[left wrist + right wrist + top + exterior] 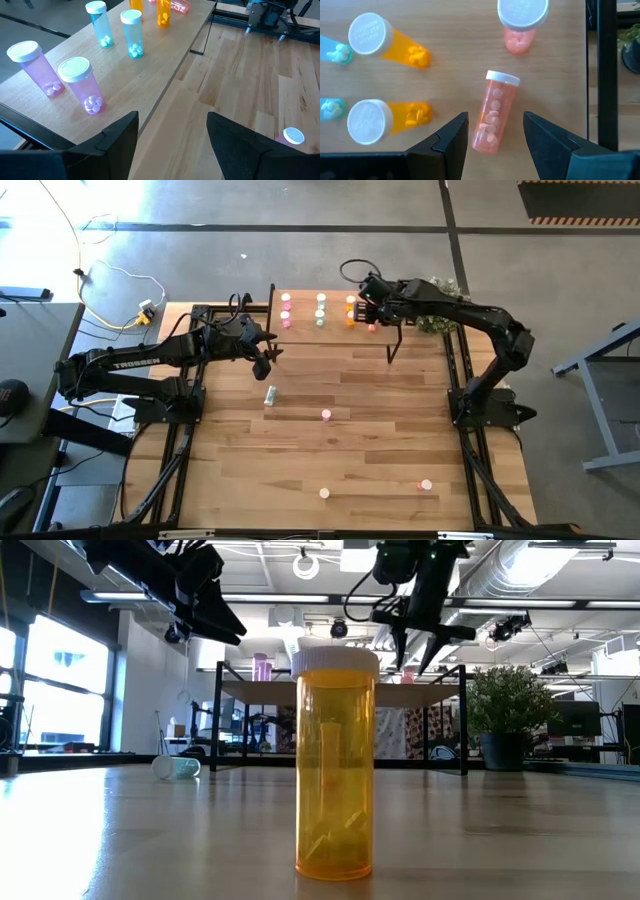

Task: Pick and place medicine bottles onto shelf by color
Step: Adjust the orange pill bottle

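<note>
Right gripper hangs part open and empty over a red-pink bottle lying toppled on the shelf, right end. Step looks like release or re-grasp; next likely calls for standing it upright. Left gripper waits open near the shelf's left end.

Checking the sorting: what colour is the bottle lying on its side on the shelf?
Red-pink body, white cap; clearest in the right wrist view.

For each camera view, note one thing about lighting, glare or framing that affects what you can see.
High view: sunlight washes out the floor at top left. Low view: the orange bottle looms large in the foreground, while bright windows leave the grippers above as silhouettes. Left wrist view: even light on the shelf. Right wrist view: the fallen red-pink bottle shows clearly.
</note>
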Motion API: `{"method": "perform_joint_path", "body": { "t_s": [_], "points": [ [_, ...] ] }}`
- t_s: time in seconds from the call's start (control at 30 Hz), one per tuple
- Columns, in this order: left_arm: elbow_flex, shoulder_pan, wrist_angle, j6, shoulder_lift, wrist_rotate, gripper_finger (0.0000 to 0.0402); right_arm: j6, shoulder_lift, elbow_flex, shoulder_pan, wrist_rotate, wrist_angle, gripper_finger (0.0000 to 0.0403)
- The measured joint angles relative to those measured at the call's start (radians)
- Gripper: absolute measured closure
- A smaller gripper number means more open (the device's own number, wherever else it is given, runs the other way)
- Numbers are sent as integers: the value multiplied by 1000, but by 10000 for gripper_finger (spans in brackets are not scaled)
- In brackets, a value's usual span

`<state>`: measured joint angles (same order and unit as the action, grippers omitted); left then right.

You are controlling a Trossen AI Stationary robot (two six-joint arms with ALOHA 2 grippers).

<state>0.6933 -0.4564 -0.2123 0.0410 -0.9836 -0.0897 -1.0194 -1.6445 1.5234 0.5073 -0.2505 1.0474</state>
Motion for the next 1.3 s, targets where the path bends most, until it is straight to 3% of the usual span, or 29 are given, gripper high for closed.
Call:
{"method": "perform_joint_path", "body": {
  "t_s": [1.17, 1.3],
  "points": [
    [0, 0, 0, -5, 0, 0, 177, -16, -75, 0, -4, -20, -7, 222],
    [0, 0, -1, -26, 0, 2, 177, -30, -76, 0, -4, -20, 11, 239]
  ]
}}
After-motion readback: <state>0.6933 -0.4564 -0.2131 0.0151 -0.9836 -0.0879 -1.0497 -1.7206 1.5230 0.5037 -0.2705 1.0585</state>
